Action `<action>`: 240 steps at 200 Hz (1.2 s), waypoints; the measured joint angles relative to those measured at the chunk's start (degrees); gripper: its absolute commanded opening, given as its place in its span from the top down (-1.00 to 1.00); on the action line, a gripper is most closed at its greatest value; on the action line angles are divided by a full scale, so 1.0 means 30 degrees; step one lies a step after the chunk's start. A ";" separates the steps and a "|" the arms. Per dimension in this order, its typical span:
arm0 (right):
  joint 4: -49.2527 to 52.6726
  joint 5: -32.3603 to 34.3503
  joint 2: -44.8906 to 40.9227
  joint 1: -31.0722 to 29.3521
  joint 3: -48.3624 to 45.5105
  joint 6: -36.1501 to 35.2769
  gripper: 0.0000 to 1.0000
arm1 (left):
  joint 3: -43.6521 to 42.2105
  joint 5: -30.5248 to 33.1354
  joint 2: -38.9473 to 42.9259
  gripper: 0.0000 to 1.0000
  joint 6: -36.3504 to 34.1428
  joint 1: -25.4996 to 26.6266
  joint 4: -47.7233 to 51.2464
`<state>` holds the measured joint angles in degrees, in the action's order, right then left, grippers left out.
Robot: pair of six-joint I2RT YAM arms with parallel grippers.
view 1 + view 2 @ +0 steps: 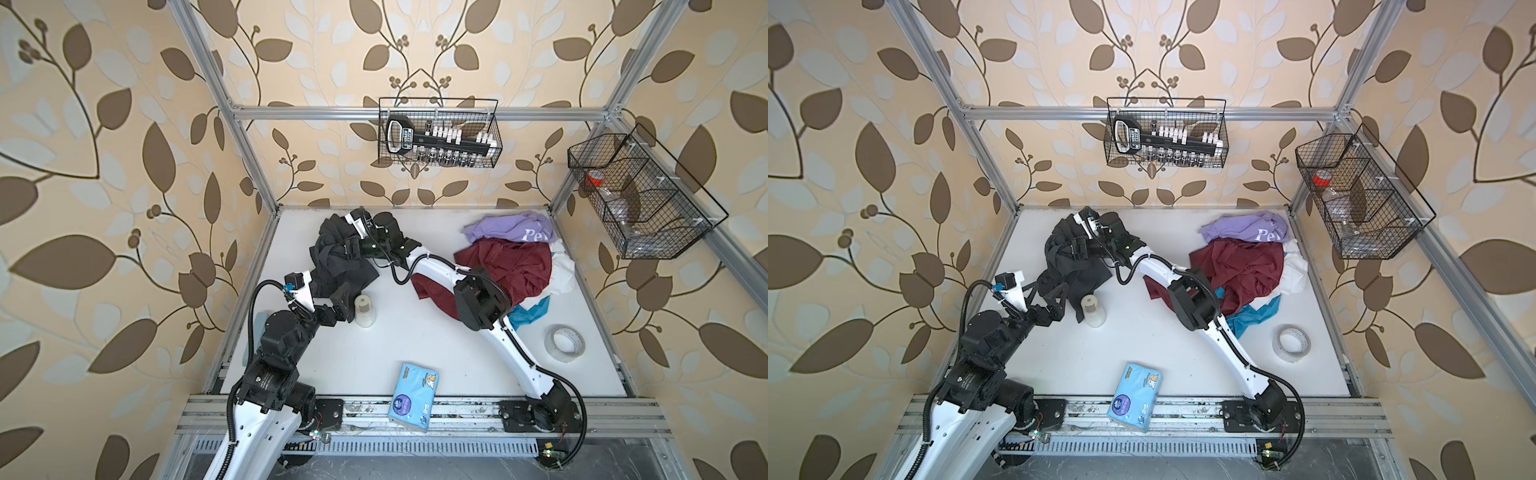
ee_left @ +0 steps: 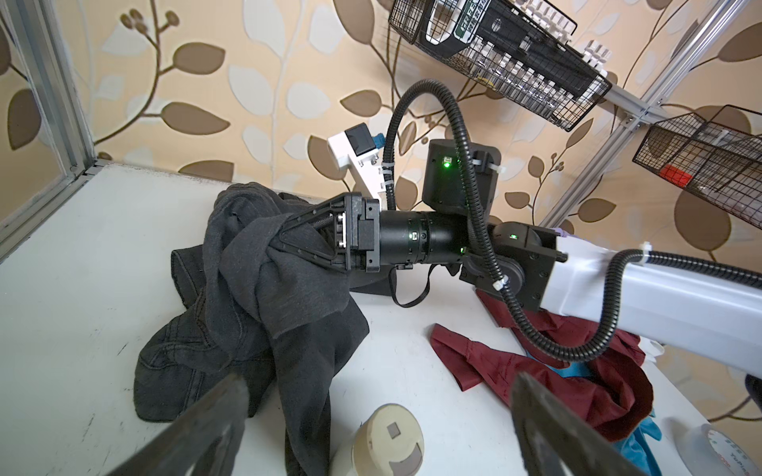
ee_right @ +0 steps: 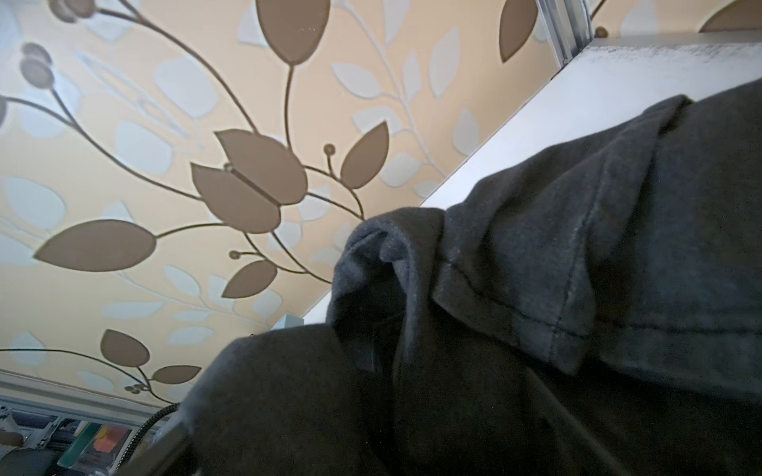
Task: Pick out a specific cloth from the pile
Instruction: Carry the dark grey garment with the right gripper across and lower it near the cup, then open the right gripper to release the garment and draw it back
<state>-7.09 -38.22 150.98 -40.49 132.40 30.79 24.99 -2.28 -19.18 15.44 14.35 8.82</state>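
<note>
In both top views the cloth (image 1: 332,257) lay bunched at the table's (image 1: 415,353) far left, well apart from the pile (image 1: 511,266), with the right gripper (image 1: 338,249) reaching across into it. In the left wrist view we saw its fingers spread, fabric draped over them, and the left gripper (image 2: 371,416) empty and parted; we judged a straight, slow withdrawal safest. The right wrist view showed charcoal folds against the patterned wallpaper.
</note>
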 measured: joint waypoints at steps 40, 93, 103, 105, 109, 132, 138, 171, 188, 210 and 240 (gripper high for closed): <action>-0.0699 -0.0488 -0.2317 0.0073 -0.0867 0.0277 -0.99 | 0.0000 0.0138 0.0182 -0.98 0.0000 0.0117 0.0000; -0.0845 -0.0685 -0.7978 0.1217 -0.4634 -0.0036 -0.99 | 0.0000 0.0437 0.0197 -0.98 0.0000 0.0124 0.0000; -0.0466 -0.0437 -0.9726 0.1668 -0.6331 -0.0583 -0.99 | 0.0000 0.0444 0.0168 -0.98 -0.0007 0.0124 0.0000; -0.0423 -0.0423 -0.9945 0.1727 -0.6579 -0.0619 -0.99 | 0.0000 0.0444 0.0153 -0.98 -0.0007 0.0124 0.0000; -0.0066 -0.0211 -1.0659 0.1902 -0.7220 -0.0976 -0.99 | 0.0000 0.0452 0.0131 -0.98 -0.0015 0.0124 -0.0007; 0.1829 0.1472 -1.4681 0.2710 -1.0812 -0.2856 -0.99 | 0.0000 0.0576 -0.0270 -0.98 -0.0066 0.0124 0.0000; 0.2441 0.2127 -1.5926 0.2856 -1.1861 -0.3410 -0.99 | 0.0000 0.0648 -0.0437 -0.98 -0.0087 0.0124 0.0007; 0.4240 0.5530 -2.2615 0.3541 -1.7653 -0.5493 -0.99 | 0.0000 0.1348 -0.1712 -0.98 -0.0248 0.0124 0.0015; 0.4510 0.7752 -2.5886 0.4109 -2.0720 -0.6193 -0.99 | 0.0007 0.1865 -0.2703 -0.98 -0.0459 0.0233 -0.0015; 0.4320 1.0214 -2.9361 0.5530 -2.4698 -0.6834 -0.99 | 0.0022 0.2492 -0.4306 -0.98 -0.0801 0.0240 -0.0160; 0.3432 1.2546 -3.2356 0.7825 -2.9718 -0.7577 -0.99 | -0.0087 0.4306 -0.6615 -0.98 -0.1566 0.0240 -0.1450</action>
<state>3.20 -0.58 53.91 -17.02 43.24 8.05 24.73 10.63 -39.03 10.74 15.07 4.47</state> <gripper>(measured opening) 0.995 0.989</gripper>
